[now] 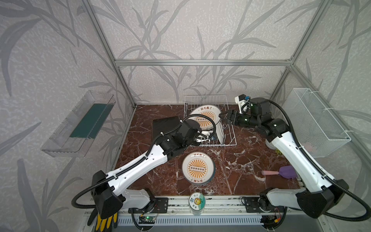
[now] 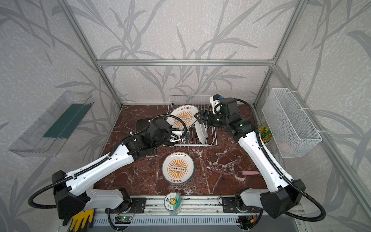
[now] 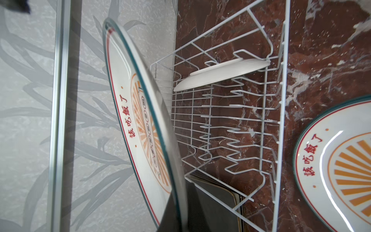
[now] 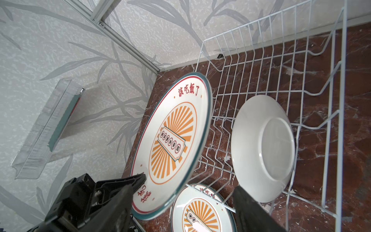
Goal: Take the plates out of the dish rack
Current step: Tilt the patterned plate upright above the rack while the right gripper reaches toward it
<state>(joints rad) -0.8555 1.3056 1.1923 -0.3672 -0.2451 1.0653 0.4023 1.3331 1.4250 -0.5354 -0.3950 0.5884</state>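
The sunburst plate [image 4: 172,136] is clamped by the left gripper [image 3: 176,217]. Its rim is seen, ungrasped, between the parted fingers [image 4: 120,186] of the right gripper [image 4: 189,183].

Left pincer [image 4: 140,180] clamped tight, right pincer [image 1: 223,118] spread apart, both arms extended.

Sunburst plate [image 4: 172,140] seemingly lifted, white plate [image 4: 261,148] in rack [image 1: 208,100]
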